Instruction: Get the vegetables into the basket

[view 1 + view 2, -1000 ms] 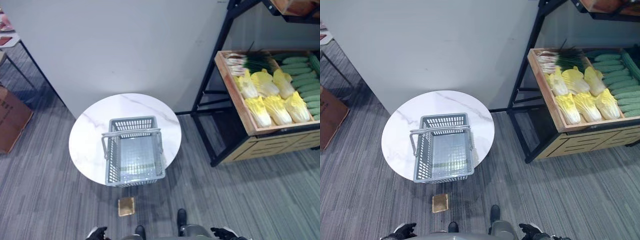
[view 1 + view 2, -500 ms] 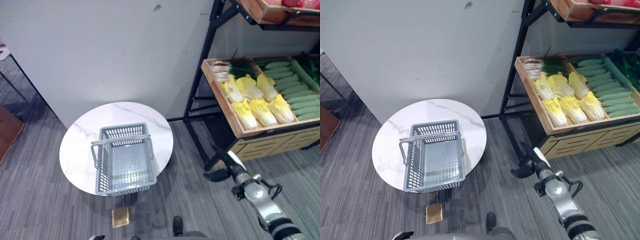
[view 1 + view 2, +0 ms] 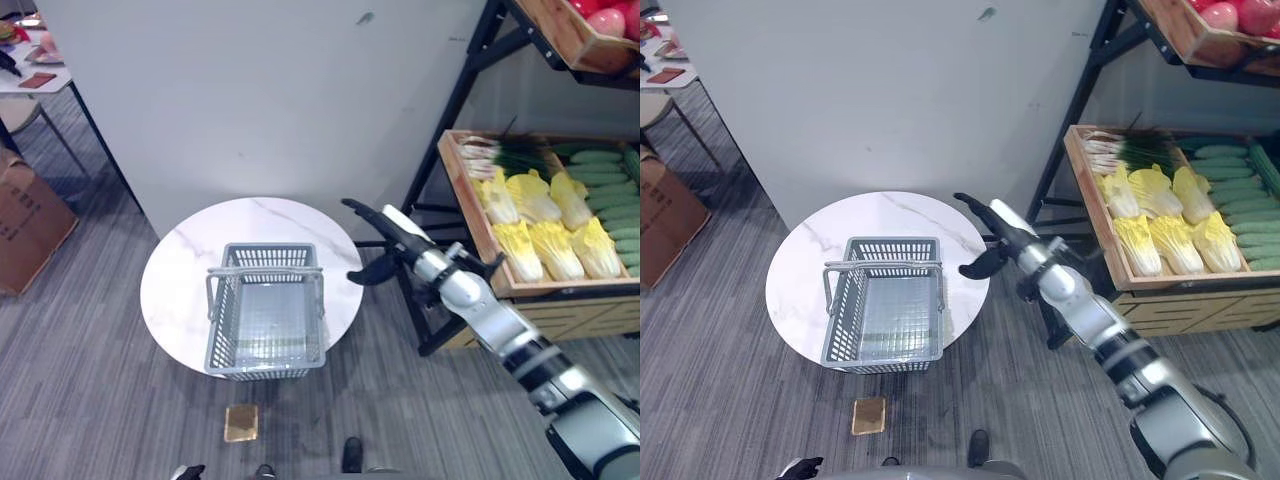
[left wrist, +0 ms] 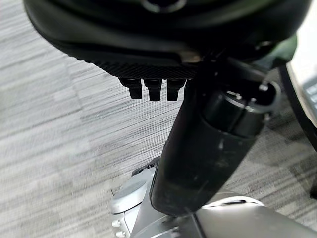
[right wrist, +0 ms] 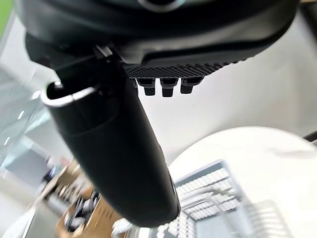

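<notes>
One right robot hand, now raised beside the basket, open-fingered.

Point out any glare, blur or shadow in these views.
Left eye view: ceiling light glares off the grey plastic basket floor. Right wrist view: basket and round white marble table smear beyond the right hand. Right eye view: table shadows the carpet.

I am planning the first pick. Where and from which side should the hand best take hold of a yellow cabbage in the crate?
Probably round the middle of the nearest cabbage, from above: the heads lie flat, packed side by side in the wooden crate, so only their tops are free. The right hand is open, beside the basket.
</notes>
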